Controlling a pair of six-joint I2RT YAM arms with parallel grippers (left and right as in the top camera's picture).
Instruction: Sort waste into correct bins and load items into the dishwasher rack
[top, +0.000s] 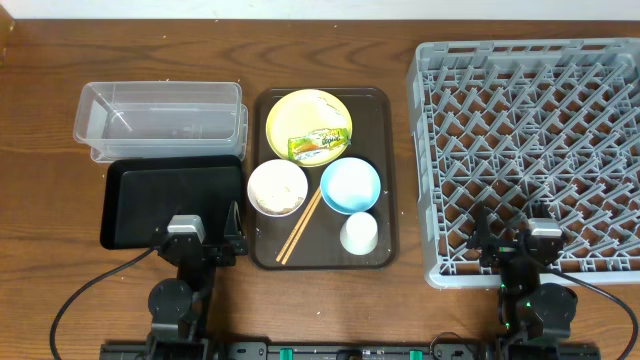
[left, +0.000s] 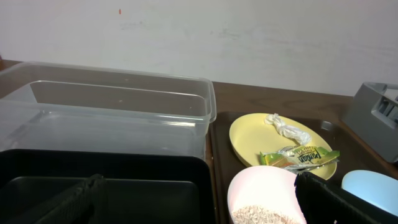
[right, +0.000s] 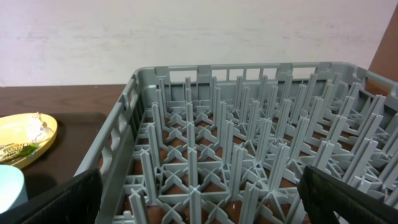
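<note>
Overhead: the serving tray (top: 388, 150) holds the plate (top: 300, 110) with the wrapper (top: 318, 146), the rice-filled pink bowl (top: 253, 180), chopsticks (top: 299, 228); clear tub (top: 160, 115) and black tray (top: 170, 195) lie left of it, the rack (top: 530, 140) right. Left hand (top: 200, 240) and right hand (top: 512, 245) gape wide, empty. Left wrist: tilting that bowl could spill rice (left: 264, 216). Right wrist: close pegs (right: 239, 124) may snag the plate.

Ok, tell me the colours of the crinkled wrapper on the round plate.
The crinkled snack wrapper is green and yellow; left wrist view shows it best.
</note>
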